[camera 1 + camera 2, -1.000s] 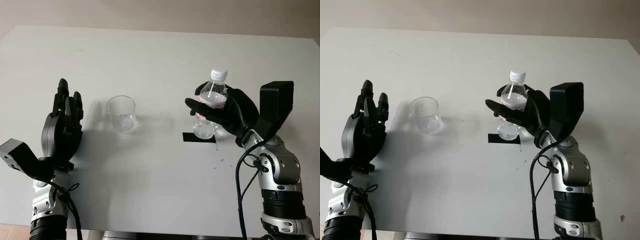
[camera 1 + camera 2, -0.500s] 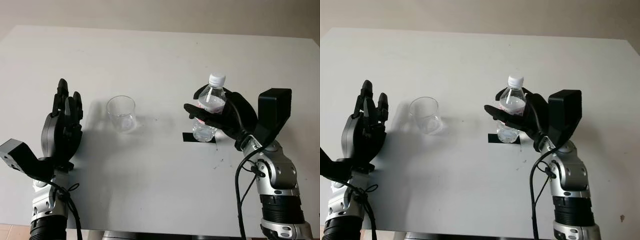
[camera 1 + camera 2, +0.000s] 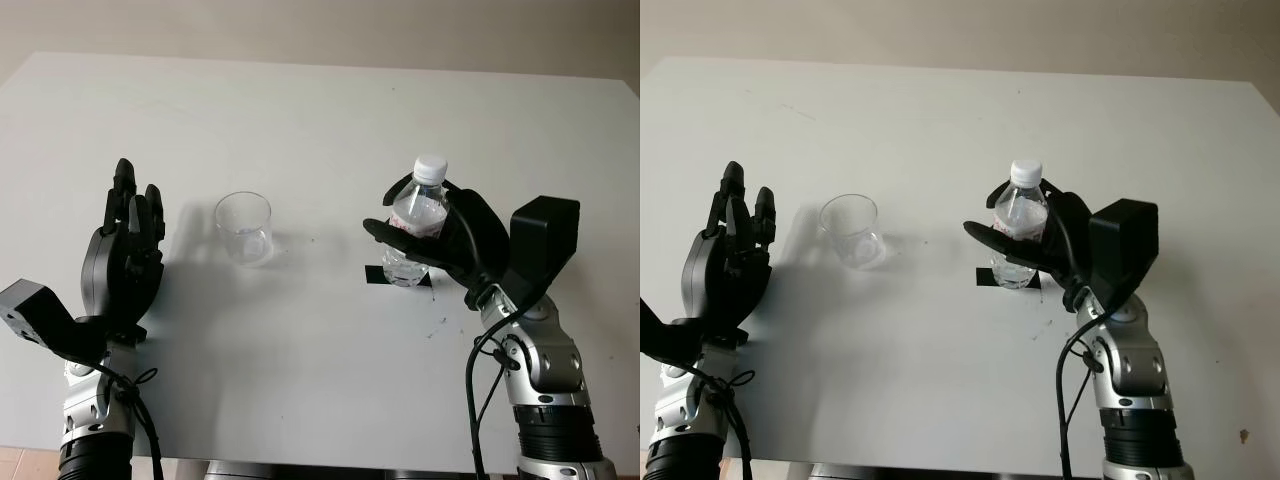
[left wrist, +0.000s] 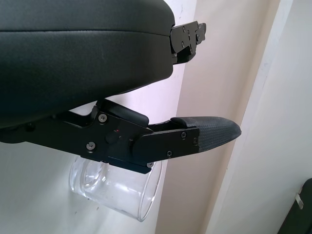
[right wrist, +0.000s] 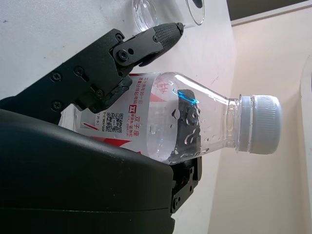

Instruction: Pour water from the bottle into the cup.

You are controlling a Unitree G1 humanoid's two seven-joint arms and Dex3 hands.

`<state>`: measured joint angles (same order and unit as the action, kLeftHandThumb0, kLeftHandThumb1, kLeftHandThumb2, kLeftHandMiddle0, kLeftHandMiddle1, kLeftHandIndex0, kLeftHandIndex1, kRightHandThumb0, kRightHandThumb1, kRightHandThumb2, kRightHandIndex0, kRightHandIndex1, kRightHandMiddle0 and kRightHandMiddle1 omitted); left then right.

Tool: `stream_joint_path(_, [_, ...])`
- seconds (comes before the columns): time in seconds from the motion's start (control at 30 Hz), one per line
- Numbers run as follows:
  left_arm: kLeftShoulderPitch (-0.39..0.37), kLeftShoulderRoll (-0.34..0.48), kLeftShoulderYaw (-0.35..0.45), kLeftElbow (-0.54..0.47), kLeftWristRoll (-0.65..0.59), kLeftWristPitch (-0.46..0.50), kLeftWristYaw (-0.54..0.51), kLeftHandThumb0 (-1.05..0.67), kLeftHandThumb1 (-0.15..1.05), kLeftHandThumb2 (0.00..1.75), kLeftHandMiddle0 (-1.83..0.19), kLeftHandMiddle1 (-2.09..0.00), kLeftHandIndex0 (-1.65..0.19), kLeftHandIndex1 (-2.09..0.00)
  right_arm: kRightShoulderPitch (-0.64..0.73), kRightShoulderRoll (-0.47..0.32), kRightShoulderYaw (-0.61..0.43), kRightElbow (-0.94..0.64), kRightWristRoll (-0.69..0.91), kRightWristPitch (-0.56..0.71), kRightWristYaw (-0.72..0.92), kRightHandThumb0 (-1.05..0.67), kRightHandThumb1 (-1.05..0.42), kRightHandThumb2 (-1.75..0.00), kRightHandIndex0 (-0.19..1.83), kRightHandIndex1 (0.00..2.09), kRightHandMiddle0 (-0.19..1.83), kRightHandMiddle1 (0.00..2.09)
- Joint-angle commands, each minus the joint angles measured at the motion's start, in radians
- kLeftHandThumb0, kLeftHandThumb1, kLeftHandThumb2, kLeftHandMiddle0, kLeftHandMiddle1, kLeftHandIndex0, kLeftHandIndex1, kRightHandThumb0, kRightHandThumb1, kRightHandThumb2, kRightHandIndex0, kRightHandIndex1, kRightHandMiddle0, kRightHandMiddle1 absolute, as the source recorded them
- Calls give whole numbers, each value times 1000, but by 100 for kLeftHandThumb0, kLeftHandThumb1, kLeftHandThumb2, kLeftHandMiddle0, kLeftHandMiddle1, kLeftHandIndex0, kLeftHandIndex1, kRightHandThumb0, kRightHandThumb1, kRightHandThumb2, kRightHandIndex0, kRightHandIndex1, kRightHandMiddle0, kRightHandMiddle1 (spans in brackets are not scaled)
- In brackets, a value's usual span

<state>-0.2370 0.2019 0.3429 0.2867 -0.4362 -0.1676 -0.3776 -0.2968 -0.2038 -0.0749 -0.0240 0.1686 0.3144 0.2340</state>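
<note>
Gripping the capped water bottle [image 3: 413, 225] upright in the right hand [image 3: 455, 245] over the black tape mark [image 3: 374, 276] toward the table's [image 3: 300, 110] right edge, seemingly just touching down, holding the left hand [image 3: 125, 255] open beside the empty clear plastic cup [image 3: 243, 226] left of centre, ready for steadying.

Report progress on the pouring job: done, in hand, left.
Done: the right robot hand has grasped the water bottle, fingers wrapped around its body.
In hand: the bottle is held upright near the black tape mark, its white cap on.
Left: letting go of it at the tape mark and drawing the right hand back; the cup looks empty. The left robot hand is open beside the cup.
</note>
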Motion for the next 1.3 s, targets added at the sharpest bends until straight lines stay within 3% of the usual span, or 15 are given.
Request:
stream_joint_path(0.0, [12,7,3,-18,3,-2,0,-74,105,53,19,-1,19,0,33,14,3,-5,-7,-8,-14,-24,-105,-12,35,209,18,209])
stream_joint_path(0.17, [14,10,3,-18,3,0,-3,-74,105,53,19,-1,19,0,67,34,1,-20,-6,-28,-36,-33,-101,-5,-13,209,-12,209])
stream_joint_path(0.3, [11,12,5,-15,-2,3,-8,-74,105,53,19,0,19,0,87,41,-9,-14,30,-42,-6,-36,-98,-5,-19,207,-19,207])
stream_joint_path(0.4, [8,12,5,-15,-2,7,-4,-74,105,52,19,0,19,0,102,31,-6,-11,39,-47,24,-39,-97,-5,-19,161,-19,159])
stream_joint_path(0.43, [7,13,5,-15,-1,8,-4,-74,105,52,19,0,19,0,106,24,-1,-16,35,-42,33,-41,-96,-5,-19,126,-19,131])
stream_joint_path(0.5, [7,14,5,-13,-1,9,-5,-75,105,53,19,0,19,0,115,10,7,-23,23,-45,49,-43,-95,-5,-19,80,-19,87])
stream_joint_path(0.53, [5,14,6,-12,-1,8,-5,-75,105,52,19,0,19,0,120,1,12,-23,11,-56,57,-46,-94,-5,-18,49,-19,54])
stream_joint_path(0.57, [4,14,6,-11,-1,8,-5,-75,105,52,19,0,19,0,124,-4,16,-22,3,-64,62,-50,-92,-5,-18,29,-19,30])
stream_joint_path(0.63, [3,14,7,-8,-1,7,-3,-75,105,52,19,0,19,0,129,-16,23,-13,-18,-89,70,-56,-91,-5,-19,8,-19,7])
stream_joint_path(0.93, [0,13,6,2,0,3,-13,-73,105,52,19,0,19,0,128,-53,38,47,-80,-192,103,-84,-88,-5,-19,0,-19,0])
stream_joint_path(1.27, [9,2,3,-15,3,6,9,-73,105,52,19,-3,19,0,101,-44,1,169,-112,-379,41,-94,-89,-6,-19,0,-19,0])
